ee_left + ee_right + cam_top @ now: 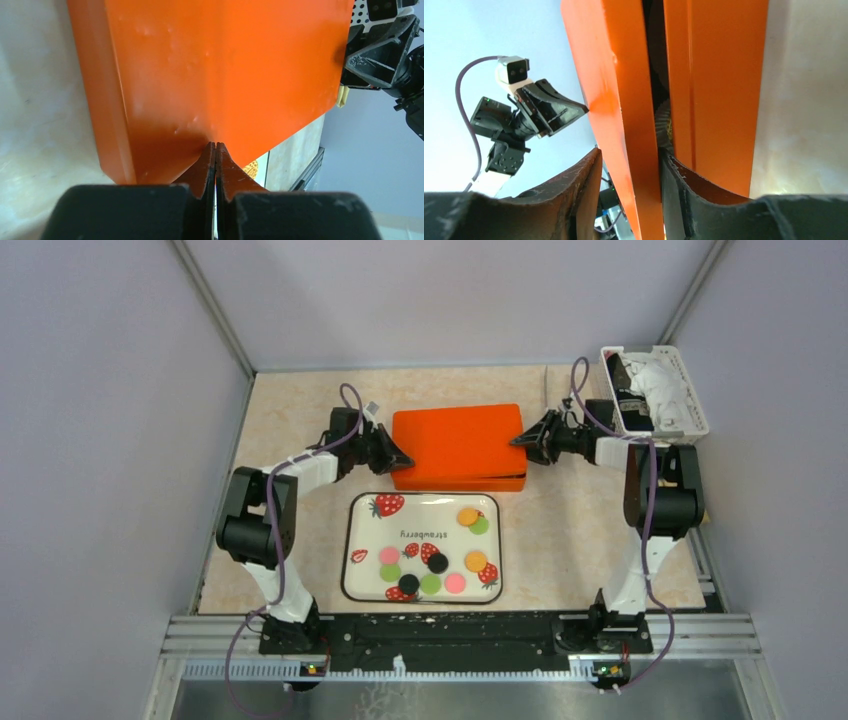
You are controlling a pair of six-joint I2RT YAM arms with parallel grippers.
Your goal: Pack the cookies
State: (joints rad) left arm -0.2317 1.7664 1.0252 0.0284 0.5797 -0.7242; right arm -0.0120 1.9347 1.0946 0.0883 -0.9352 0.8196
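Beige stone-patterned desk (580,540) between grey walls (100,440): the cookies (438,563) lie loose and flat on the strawberry tray (350,550) at the near side, not yet in the orange box (460,481) behind it. The right hand (514,441) straddles the lid (458,438) edge, one finger (684,185) under it, while the left hand (408,462) has its fingers (205,165) pressed together, tips against the opposite end. Those discs look light, stiff and slick, so I'd judge each needs a narrow pinch across its rim.

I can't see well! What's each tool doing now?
Left tool: closed, holding nothing, tips against the orange lid.
Right tool: partly open around the lid's edge.
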